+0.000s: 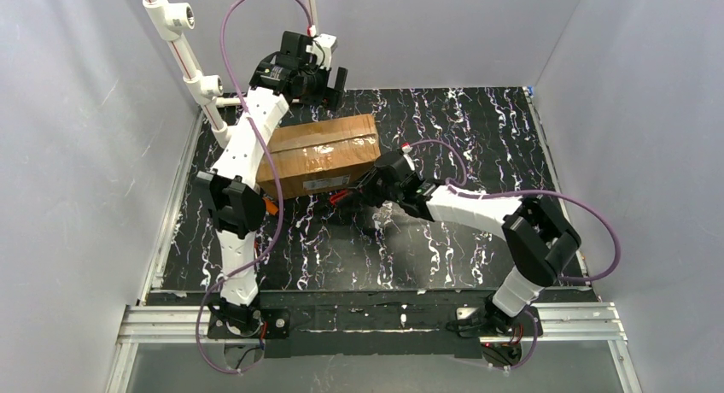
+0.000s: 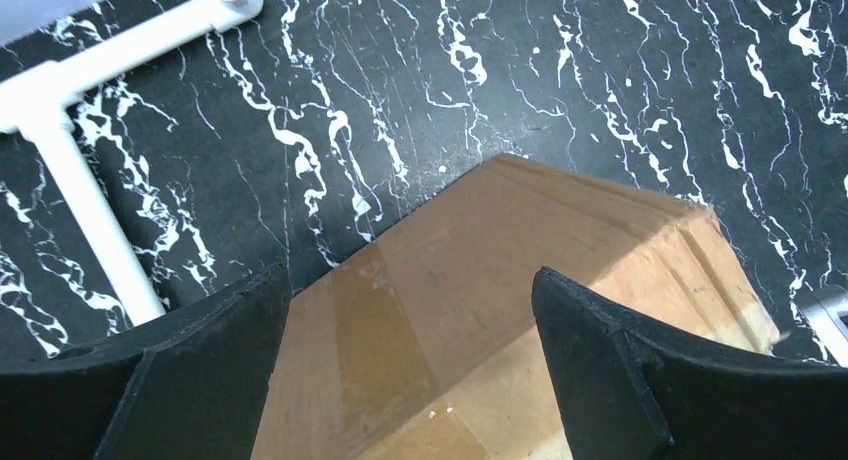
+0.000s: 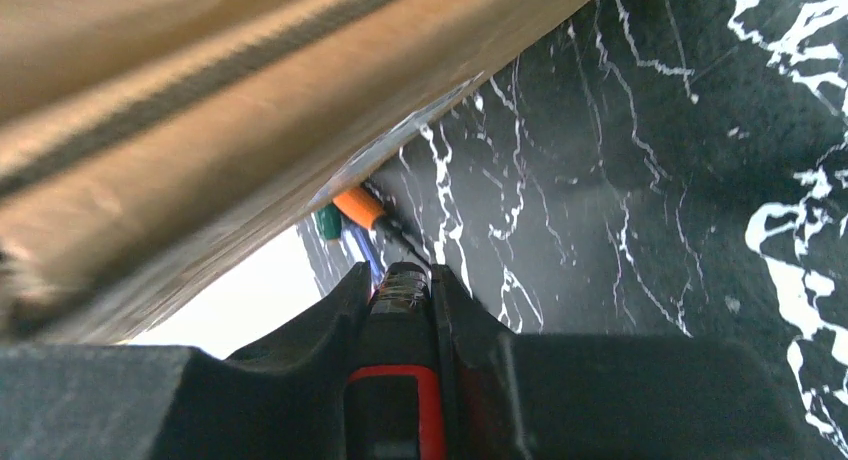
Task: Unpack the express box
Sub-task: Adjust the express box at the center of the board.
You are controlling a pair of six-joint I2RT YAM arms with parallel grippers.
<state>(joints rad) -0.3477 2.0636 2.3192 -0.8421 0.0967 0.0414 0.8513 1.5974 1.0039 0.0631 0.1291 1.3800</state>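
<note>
The express box [image 1: 318, 154] is a big oblong carton of brown corrugated cardboard. It is closed, with 1 strip of glossy tape [image 1: 324, 141] running along its top seam and a white label [image 1: 323, 184] on the long side facing me. It lies on the tabletop [image 1: 478, 120], left of the middle and toward the far edge, turned slightly askew. My left wrist camera looks down on 1 end of it, flaps shut.

Robotics lab test cell: plain white walls [image 1: 68, 154] enclose a black marbled table [image 1: 478, 120], aluminium rail [image 1: 162, 325] at six o'clock.
</note>
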